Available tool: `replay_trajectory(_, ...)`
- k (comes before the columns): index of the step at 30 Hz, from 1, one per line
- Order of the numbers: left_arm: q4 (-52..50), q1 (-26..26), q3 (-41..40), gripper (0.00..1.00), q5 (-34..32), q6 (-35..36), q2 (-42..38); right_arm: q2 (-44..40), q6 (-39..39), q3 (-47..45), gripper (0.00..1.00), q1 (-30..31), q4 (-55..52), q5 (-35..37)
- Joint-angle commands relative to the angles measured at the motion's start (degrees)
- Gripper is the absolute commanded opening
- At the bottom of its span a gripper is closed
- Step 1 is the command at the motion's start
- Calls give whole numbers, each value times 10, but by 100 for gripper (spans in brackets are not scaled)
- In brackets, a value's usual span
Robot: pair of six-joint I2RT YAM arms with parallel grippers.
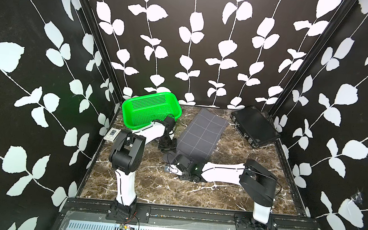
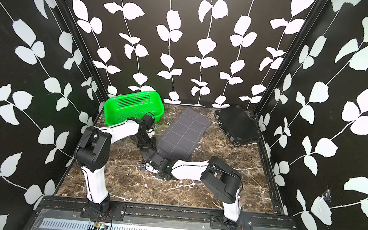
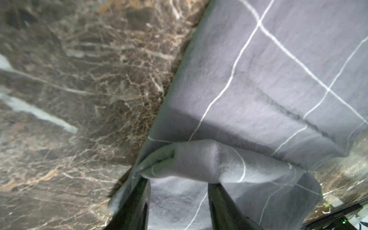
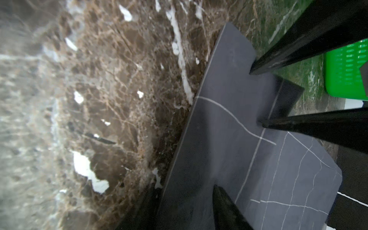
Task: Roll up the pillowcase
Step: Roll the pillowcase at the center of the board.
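The pillowcase [image 1: 202, 132], charcoal-grey w/ thin white grid lines, is seen in both top views [image 2: 182, 132] folded into a long strip and laid flat, slantwise across the middle of the marble table [image 1: 194, 195], w/ its far end nr the back wall and its near end by the two grippers. At the near end a small part is turned over into a soft rolled fold [image 3: 199, 161], shown close up in the left wrist view; the rest of the cloth is spread flat. The left gripper [image 1: 167, 146] [image 3: 177, 182] is pointed down at the near left corner. Its fingers [image 3: 225, 203] are held apart w/ cloth btwn them and the rolled fold lying across their tips, but whether the cloth is clamped cannot be told. The right gripper [image 1: 171, 158] [image 4: 185, 189] is held low and stretched sideways over the near end. Its fingers [image 4: 225, 209] are set apart, one over the flat cloth and the other at the cloth's edge, w/ no cloth pinched, so it is read as released. A green perforated basket [image 1: 152, 100] is set in the back left corner, nr the cloth but apart from it. A black rigid case [image 1: 255, 125] is laid at the back right, well apart from the cloth. A small card-like item [image 1: 112, 134] is seen at the table's left edge
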Motion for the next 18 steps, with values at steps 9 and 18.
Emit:
replay_trajectory(9,-29,4,20,57,1,30,-27,19,32,27,5,5,-35,37)
replay_trajectory(18,-42,4,1,67,-46,46,-118,-68,207,4,0,-16,-19,-170)
